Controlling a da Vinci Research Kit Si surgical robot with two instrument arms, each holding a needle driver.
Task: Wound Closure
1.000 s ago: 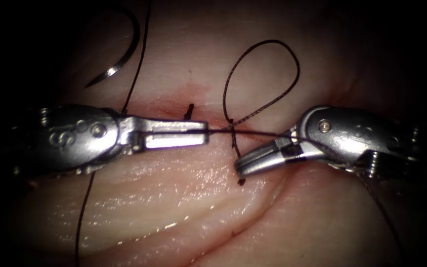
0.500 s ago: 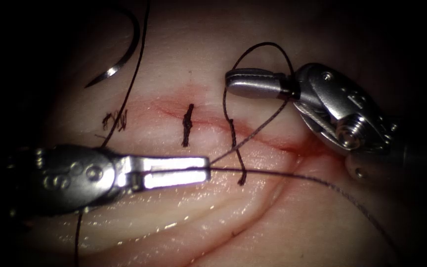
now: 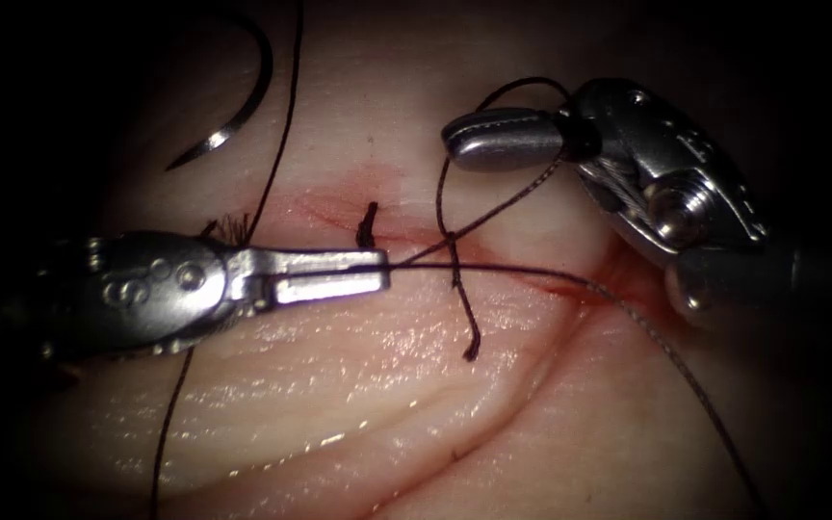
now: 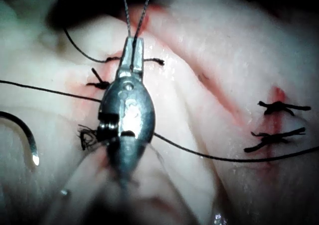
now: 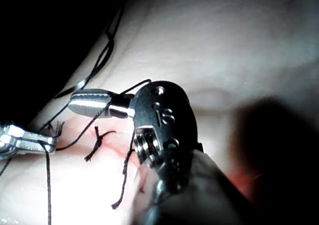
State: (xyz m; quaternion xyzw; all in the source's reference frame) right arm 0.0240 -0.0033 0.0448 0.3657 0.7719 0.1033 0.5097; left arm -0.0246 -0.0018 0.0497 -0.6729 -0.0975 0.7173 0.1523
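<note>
The curved needle (image 3: 216, 141) lies free on the tissue (image 3: 387, 385) beyond the cut (image 3: 406, 231), at the far left; neither tool holds it. It also rests loose in the left wrist view (image 4: 27, 130). My left tool (image 3: 382, 271) lies along the cut's near edge, its jaws shut on the thread (image 3: 686, 371). From its tip (image 4: 134, 39) two strands run right. One climbs to a loop wrapped around my right tool (image 3: 453, 137), which hovers beyond the cut with its jaws shut and holding nothing (image 5: 72, 100). A thread tail (image 3: 466, 318) hangs across the cut.
A tied stitch (image 3: 370, 221) and a frayed knot (image 3: 228, 226) sit on the cut left of the hanging tail. Two more tied stitches (image 4: 276, 107) cross a second cut. A long strand (image 3: 281, 144) runs from the top edge down past the left tool.
My right tool rose from beside the knot to beyond the cut, and the loop now wraps its jaws. My left tool dipped toward the near side, then came back up, still holding thread.
</note>
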